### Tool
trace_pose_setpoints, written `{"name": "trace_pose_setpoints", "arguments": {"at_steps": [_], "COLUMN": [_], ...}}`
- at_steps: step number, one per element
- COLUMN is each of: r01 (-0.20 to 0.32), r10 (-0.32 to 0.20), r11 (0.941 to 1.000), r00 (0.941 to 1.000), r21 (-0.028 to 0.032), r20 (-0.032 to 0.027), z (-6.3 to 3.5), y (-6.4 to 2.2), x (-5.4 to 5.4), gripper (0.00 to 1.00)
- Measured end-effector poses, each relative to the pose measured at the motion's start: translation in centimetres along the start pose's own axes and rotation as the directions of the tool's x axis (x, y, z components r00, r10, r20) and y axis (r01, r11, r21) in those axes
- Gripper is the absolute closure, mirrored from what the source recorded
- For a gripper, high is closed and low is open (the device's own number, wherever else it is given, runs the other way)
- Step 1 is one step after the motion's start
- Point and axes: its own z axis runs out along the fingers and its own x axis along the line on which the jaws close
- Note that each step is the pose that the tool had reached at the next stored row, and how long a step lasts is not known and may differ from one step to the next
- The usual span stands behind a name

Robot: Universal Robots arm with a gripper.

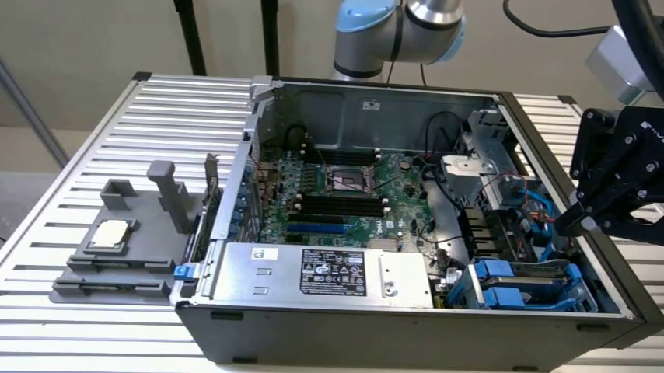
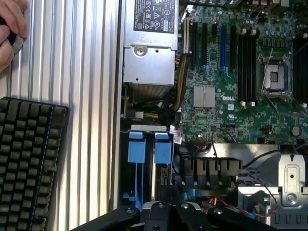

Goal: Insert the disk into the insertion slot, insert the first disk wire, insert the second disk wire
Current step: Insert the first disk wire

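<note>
Item one, the disk (image 1: pixel 498 273): you see a silver-grey body clipped in a bright blue carrier frame, seated inside the bay just below the closed gripper (image 1: pixel 574 225). From the wrist, you look onto its two blue tabs (image 2: pixel 162 148) standing side by side close ahead of the fingertips; the label cannot be made out. Item two, the insertion slot (image 1: pixel 464 289): you have a box-shaped grey plastic bay with blue clips, about as wide as the drive, occupied, lying directly beneath the gripper and apart from it.
</note>
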Motion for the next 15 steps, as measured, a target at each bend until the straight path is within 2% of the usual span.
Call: {"name": "trace_pose_setpoints", "arguments": {"at_steps": [4, 11, 15], "r01": [0.000, 0.001, 0.003], "r10": [0.000, -0.001, -0.003], "r11": [1.0000, 1.0000, 1.0000], "r00": [1.0000, 1.0000, 1.0000], "r21": [0.0000, -0.0001, -0.0004], "r20": [-0.0001, -0.0004, -0.0039], "z": [0.74, 2.13, 2.88], "y": [-1.01, -2.26, -2.83], "x": [-0.7, -2.2, -2.6], "gripper": [0.89, 0.89, 0.89]}}
